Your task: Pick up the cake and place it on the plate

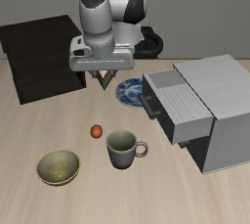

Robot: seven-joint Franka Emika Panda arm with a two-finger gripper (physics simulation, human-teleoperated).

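Small cake slice (97, 131), patterned blue plate (128, 93), glossy mug (124, 148), gripper (104, 79) beside plate

The arm (99, 18) reaches forward with its end effector (104, 76) pointing straight down.

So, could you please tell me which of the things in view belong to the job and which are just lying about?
For the job:
cake, a small layered slice, in the gripper
plate, blue-patterned, nothing on it
gripper, hanging beside the plate

Just lying about:
mug
bowl
dark cabinet
grey drawer unit
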